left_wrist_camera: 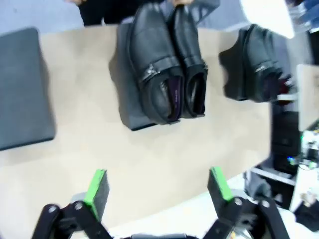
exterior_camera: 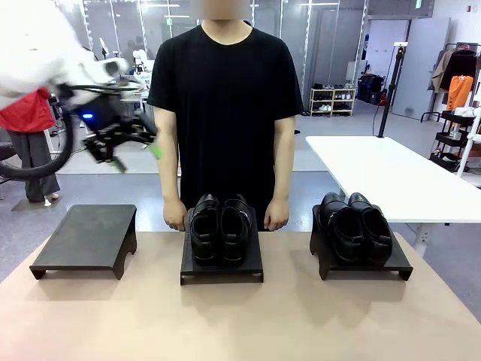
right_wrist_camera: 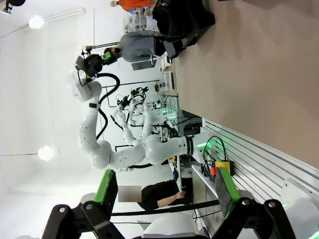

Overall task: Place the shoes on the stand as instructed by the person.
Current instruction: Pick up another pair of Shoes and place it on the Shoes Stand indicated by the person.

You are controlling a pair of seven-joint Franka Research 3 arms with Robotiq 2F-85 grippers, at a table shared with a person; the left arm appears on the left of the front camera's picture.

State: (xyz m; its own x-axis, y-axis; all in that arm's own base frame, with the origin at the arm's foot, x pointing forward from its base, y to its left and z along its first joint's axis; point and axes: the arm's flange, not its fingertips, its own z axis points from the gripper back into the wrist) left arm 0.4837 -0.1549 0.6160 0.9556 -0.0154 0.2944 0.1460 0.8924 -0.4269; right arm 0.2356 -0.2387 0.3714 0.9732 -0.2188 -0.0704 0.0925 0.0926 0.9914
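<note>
Tan tabletop (exterior_camera: 240, 316) carrying three low black stands, two of them bearing shoes.

Nearest, the left gripper (left_wrist_camera: 158, 185) is hovering above the table with jaws spread wide and empty (green pads showing); the right gripper (right_wrist_camera: 164, 191) is likewise gaping, gripping nothing. Beyond, the strap-ornament pair (exterior_camera: 219, 227) is sitting on the middle stand (exterior_camera: 222, 267), the plain pair (exterior_camera: 355, 226) on the right stand (exterior_camera: 398, 263), the left stand (exterior_camera: 86, 237) lying bare. Farthest, the person (exterior_camera: 225, 98) is standing, hands resting at the table edge.
</note>
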